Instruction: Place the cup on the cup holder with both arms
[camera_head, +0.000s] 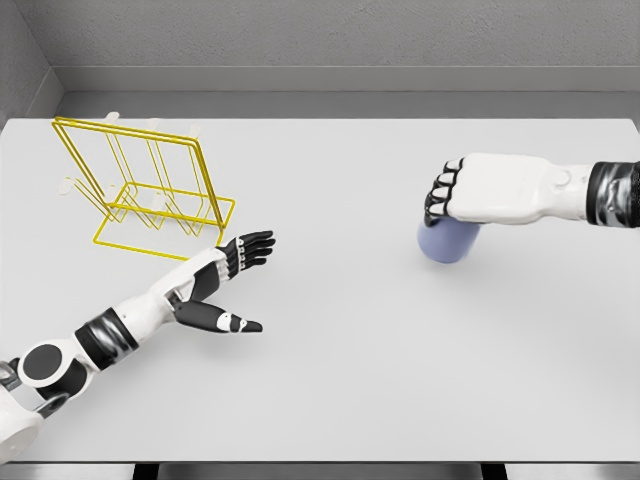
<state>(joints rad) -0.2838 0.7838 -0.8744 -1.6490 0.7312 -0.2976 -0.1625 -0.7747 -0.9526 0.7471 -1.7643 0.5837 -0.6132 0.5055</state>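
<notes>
Head view is being filled by a white table (330, 390), on which a pale blue cup (447, 243) is being covered from above by the right hand (478, 190), at about three o'clock. The fingers (443, 196) are being curled down over the cup's top, so the cup is being gripped. At about ten o'clock a yellow wire cup holder (150, 185) is being seen standing on the table, well apart from the cup. Near seven o'clock the left hand (222, 285) is being held flat with fingers spread apart and nothing held, just beside the holder's lower edge.
</notes>
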